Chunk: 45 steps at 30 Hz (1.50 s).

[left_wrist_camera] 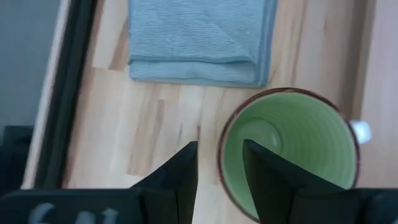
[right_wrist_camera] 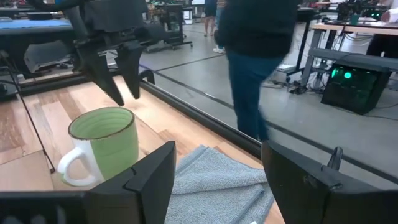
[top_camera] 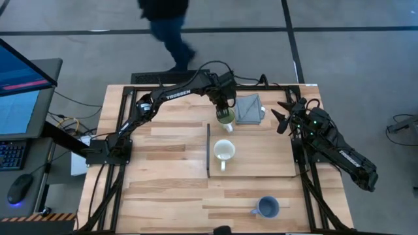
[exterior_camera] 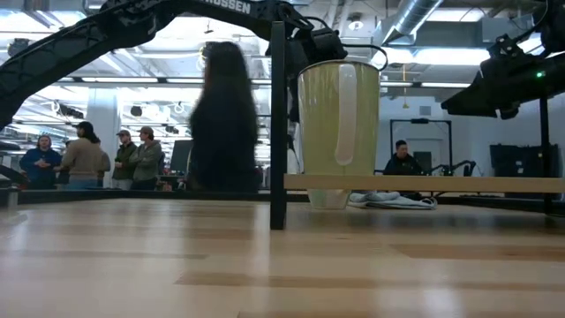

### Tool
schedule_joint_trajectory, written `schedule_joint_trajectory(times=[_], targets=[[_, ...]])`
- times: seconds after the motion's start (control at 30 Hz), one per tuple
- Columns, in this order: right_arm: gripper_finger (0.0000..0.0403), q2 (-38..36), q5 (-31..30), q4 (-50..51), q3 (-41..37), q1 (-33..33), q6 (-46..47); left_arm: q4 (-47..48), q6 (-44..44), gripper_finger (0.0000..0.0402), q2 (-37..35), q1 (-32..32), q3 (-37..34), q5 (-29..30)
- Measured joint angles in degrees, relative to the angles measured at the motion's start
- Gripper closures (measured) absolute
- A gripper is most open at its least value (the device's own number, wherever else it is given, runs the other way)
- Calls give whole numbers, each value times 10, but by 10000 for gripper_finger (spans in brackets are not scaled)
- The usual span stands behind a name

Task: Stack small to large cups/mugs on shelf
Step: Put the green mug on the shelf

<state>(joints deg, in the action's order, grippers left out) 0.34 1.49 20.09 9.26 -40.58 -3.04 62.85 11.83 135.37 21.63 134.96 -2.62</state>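
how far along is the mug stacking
Barely started. Done: the cream-white mug stands on the shelf, with nothing stacked in it. In hand: the left gripper hovers above the green-lined mug beside the grey cloth, fingers open, not gripping. Left: that mug and the blue-grey mug, which is out on the tabletop. The right gripper waits open at the table's right.

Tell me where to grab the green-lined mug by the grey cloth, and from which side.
Grip the rim wall of the green-lined mug, coming straight down from above: it stands upright and open-mouthed, so one jaw can go inside and one outside. The left gripper already hangs over the rim that way, open. Choose the wall away from the handle and clear of the grey cloth.
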Motion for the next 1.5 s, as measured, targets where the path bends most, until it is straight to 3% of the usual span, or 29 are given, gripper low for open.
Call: schedule_joint_trajectory(times=[0.43, 0.8, 1.07, 1.33, 1.5], targets=[[142, 0, 0, 0, 0, 0, 0, 16, 14, 283, -26, 2, 0, 17], [142, 0, 0, 11, 2, 0, -3, -39, 40, 283, -154, 7, 0, -1], [142, 0, 0, 11, 2, 0, -5, -20, 21, 283, -260, 15, -4, 0], [142, 0, 0, 12, 2, 0, -6, -112, 11, 283, -362, 28, -117, 14], [142, 0, 0, 12, 2, 0, -6, -213, 0, 283, -458, 45, -280, 2]])
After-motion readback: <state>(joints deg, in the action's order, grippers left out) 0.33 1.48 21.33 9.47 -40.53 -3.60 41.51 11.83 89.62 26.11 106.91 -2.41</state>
